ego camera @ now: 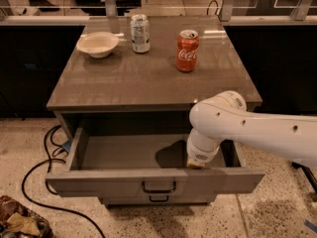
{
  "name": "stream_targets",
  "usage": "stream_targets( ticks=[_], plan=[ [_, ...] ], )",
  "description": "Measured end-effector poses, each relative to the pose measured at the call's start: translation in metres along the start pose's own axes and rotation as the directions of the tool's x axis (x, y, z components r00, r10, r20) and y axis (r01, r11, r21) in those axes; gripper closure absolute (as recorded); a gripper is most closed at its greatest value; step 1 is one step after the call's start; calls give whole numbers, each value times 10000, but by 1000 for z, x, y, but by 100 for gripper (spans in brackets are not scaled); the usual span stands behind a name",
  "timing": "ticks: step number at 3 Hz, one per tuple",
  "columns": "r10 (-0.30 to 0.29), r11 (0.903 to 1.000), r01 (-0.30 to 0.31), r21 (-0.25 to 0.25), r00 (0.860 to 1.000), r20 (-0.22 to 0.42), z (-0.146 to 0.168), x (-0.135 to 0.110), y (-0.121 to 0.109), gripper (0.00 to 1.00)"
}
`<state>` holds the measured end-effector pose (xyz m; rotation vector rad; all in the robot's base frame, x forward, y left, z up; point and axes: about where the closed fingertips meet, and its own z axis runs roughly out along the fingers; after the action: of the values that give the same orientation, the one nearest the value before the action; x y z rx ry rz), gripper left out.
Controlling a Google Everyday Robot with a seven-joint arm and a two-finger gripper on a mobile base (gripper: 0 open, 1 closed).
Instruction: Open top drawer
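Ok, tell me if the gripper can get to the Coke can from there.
Probably yes. The gripper sits low in the open top drawer, forward of the tabletop edge, so it could lift out; the Coke can stands apart from the silver can.

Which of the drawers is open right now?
The top drawer, just under the tabletop: it is pulled out, grey interior showing, with the gripper reaching inside behind its front wall. The drawer below sits closed.
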<state>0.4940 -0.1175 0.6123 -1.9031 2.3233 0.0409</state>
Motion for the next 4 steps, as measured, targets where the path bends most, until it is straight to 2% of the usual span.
stream_targets(
  ticks=[3, 4],
  plan=[
    [-98, 9995, 118, 304, 9978, -651, -45, -8, 61, 98],
    [-95, 9995, 115, 308, 9978, -652, -44, -7, 60, 75]
  ],
)
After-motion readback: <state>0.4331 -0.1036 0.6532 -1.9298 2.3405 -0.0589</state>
